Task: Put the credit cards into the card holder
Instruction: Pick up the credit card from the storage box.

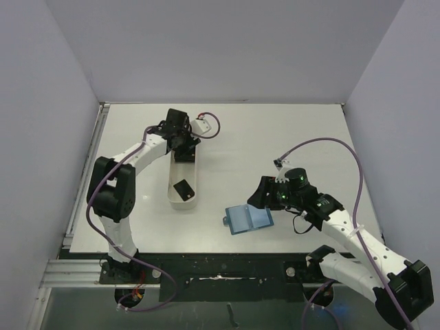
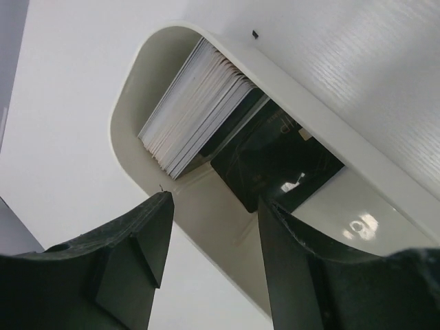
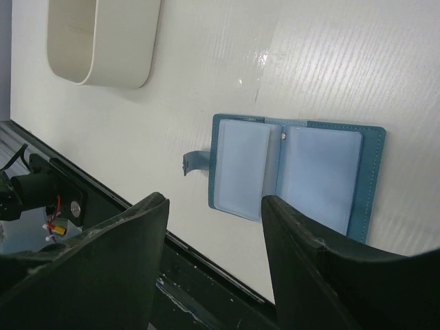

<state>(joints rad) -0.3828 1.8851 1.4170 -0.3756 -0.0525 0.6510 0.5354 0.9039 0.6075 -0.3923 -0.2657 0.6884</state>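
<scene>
The card holder (image 1: 248,218) is a teal-blue wallet lying open on the table at front centre. In the right wrist view the card holder (image 3: 302,172) shows two clear panels, a closure tab (image 3: 195,163) and a snap dot. My right gripper (image 3: 213,206) is open and empty well above the holder's far edge; it also shows in the top view (image 1: 263,199). My left gripper (image 2: 213,213) is open and empty over the far end of the white tray (image 2: 130,117). In the tray a stack of credit cards (image 2: 196,110) stands on edge beside a flat black card (image 2: 275,161). Another black card (image 1: 183,188) lies nearer the tray's front.
The white tray (image 1: 195,180) runs front to back at left centre, also seen in the right wrist view (image 3: 124,41). The table's front edge and a dark rail (image 3: 103,206) lie just below the holder. Grey walls enclose three sides.
</scene>
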